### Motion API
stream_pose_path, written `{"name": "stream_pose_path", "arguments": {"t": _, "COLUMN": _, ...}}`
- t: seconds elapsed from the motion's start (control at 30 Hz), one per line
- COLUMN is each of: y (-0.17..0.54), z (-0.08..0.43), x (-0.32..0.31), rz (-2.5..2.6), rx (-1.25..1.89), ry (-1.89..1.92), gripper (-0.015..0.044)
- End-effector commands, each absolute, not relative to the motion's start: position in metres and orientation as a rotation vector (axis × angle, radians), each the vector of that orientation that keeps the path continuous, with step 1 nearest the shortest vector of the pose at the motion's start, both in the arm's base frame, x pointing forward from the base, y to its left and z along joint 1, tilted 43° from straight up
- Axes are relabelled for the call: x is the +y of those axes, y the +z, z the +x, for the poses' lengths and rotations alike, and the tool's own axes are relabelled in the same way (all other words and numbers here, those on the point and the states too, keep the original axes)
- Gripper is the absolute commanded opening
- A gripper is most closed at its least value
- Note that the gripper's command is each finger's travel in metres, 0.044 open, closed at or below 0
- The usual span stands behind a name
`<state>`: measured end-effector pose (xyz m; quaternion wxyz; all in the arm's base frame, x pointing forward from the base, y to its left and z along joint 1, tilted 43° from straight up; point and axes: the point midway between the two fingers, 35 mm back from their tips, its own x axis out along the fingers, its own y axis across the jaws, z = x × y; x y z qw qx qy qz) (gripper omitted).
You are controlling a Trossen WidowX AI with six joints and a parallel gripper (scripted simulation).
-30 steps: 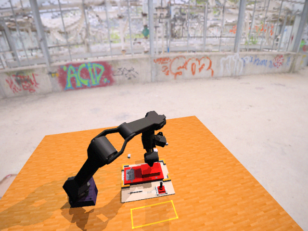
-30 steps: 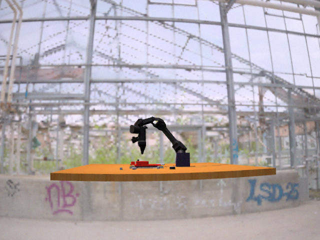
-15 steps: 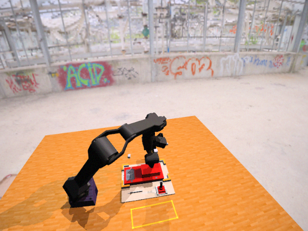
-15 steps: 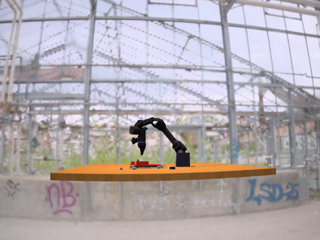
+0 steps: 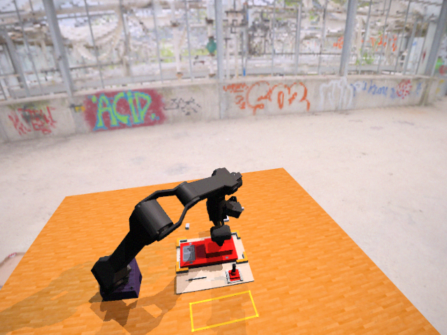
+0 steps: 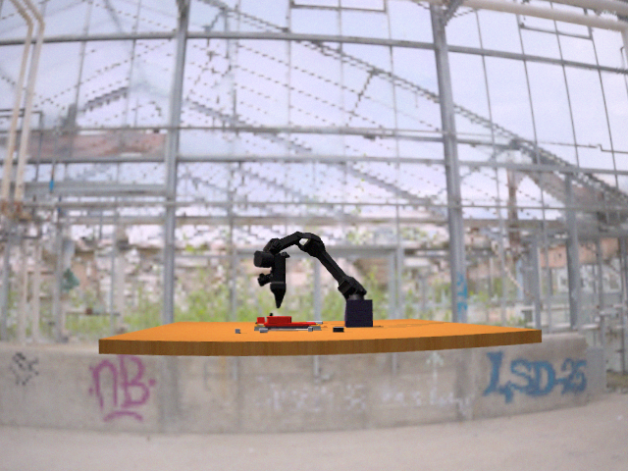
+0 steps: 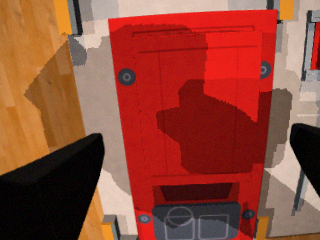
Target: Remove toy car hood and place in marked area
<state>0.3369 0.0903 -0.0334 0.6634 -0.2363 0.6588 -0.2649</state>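
The red toy car (image 5: 199, 252) (image 6: 306, 323) (image 7: 130, 135) lies on a pale board. Its hood (image 5: 218, 248) (image 6: 279, 320) (image 7: 232, 65) is the raised red block on it, seated on the body. My gripper (image 5: 221, 241) (image 6: 278, 306) (image 7: 197, 137) is open and empty, pointing down above the hood. In the wrist view the fingers stand on either side of the car, wider than the hood. The exterior view shows a gap between fingertips and hood. The marked area (image 5: 191, 316) is a yellow outline on the table, in front of the board. In the top view the near finger hides part of the hood.
The pale board (image 5: 182, 285) has yellow-and-black corner brackets (image 5: 183, 269) (image 7: 63, 17) around the car. A red piece with an upright black knob (image 5: 234, 274) and a thin dark rod (image 5: 197, 278) are on its front part. A small white block (image 5: 187, 226) lies behind the board.
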Motion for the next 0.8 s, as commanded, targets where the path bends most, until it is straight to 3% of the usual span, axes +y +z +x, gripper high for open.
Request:
{"name": "stream_pose_path", "arguments": {"t": 0.0, "y": -0.037, "z": 0.335, "x": 0.085, "rz": -0.54, "rx": 1.495, "ry": -0.604, "gripper": 0.044}}
{"name": "stream_pose_path", "arguments": {"t": 0.77, "y": -0.05, "z": 0.334, "x": 0.07, "rz": -0.541, "rx": 1.495, "ry": -0.605, "gripper": 0.044}}
